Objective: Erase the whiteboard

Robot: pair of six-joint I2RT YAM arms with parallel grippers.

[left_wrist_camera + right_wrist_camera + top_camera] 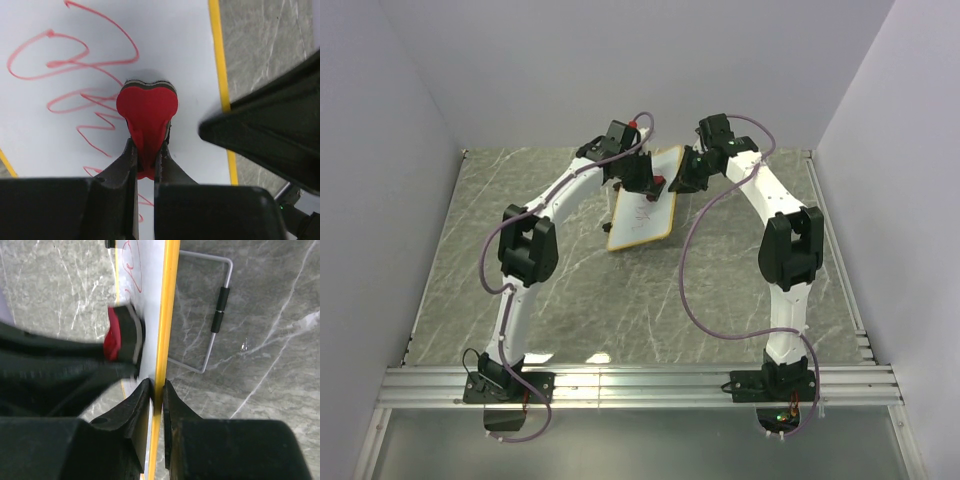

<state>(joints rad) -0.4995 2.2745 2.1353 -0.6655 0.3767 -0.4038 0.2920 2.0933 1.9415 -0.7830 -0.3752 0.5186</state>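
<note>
The whiteboard (642,215), white with a yellow frame and red scribbles (75,65), stands tilted on its wire stand at the middle back of the table. My left gripper (146,150) is shut on the red eraser (147,107), which is pressed against the board face among the scribbles. My right gripper (156,387) is shut on the board's yellow frame edge (169,300) and holds the board. In the top view the eraser (659,182) sits near the board's upper right, between the two grippers.
The board's grey wire stand (220,315) with black sleeves rests on the grey marble table (570,300) behind the board. White walls close in the back and sides. A metal rail (640,385) runs along the near edge.
</note>
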